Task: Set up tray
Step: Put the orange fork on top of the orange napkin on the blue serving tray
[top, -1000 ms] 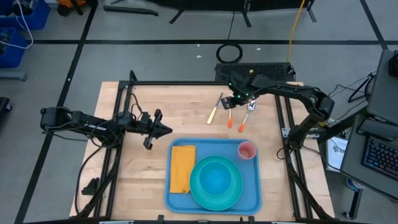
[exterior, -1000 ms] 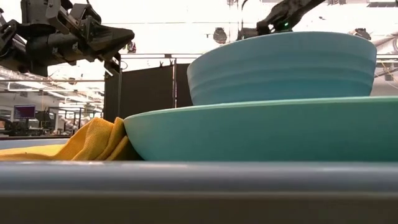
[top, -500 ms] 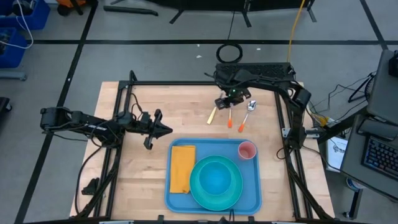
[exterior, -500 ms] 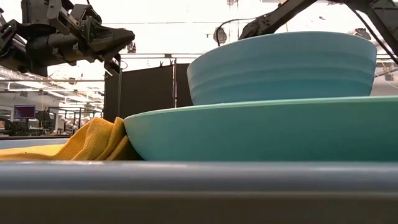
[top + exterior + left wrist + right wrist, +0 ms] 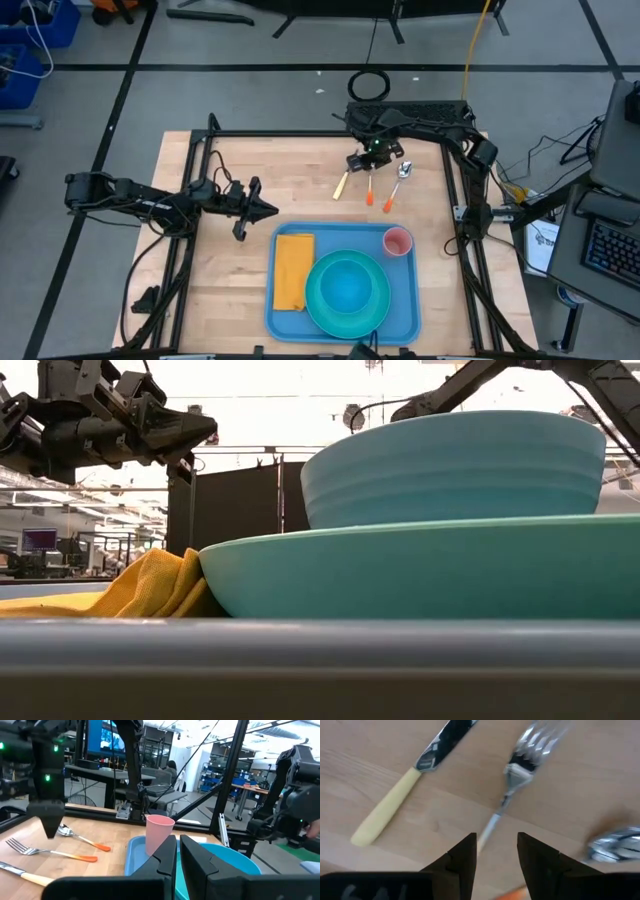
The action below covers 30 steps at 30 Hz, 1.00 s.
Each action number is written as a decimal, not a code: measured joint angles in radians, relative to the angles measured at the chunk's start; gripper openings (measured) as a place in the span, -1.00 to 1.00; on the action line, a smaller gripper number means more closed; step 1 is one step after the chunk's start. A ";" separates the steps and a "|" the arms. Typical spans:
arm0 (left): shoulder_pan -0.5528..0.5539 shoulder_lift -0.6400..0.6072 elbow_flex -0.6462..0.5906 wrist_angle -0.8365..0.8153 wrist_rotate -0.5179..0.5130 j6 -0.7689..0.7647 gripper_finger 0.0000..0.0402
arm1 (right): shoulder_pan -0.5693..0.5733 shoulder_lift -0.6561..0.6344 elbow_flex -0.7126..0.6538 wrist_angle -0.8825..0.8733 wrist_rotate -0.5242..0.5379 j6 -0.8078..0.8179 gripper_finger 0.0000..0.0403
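Right claw (image 5: 494, 851) open astride the fork (image 5: 520, 775) shaft — handle running toward the tray (image 5: 402, 322) (left claw (image 5: 268, 209) closed, idle, nearer tray, farther from fork).

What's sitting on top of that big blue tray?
On the tray lie an orange-yellow napkin, a turquoise plate with a matching bowl on it, and a pink cup. The tray floor beneath the plate and napkin is covered, so anything under them cannot be seen.
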 joint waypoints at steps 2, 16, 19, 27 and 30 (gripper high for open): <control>0.000 0.000 0.000 -0.001 0.000 0.000 -0.87 | 0.007 0.023 0.000 0.002 0.000 0.000 -0.32; 0.000 0.000 0.000 -0.015 -0.001 0.008 -0.87 | 0.000 0.041 -0.001 0.032 0.000 -0.009 -0.01; 0.000 0.000 0.000 -0.016 -0.001 0.009 -0.87 | -0.001 0.041 -0.005 0.032 -0.021 -0.003 -0.02; 0.000 0.000 0.000 -0.017 -0.001 0.008 -0.87 | -0.002 0.041 -0.069 0.076 -0.052 0.014 -0.06; 0.000 0.000 0.000 -0.017 -0.001 0.007 -0.87 | -0.002 0.041 -0.097 0.114 -0.071 0.016 -0.05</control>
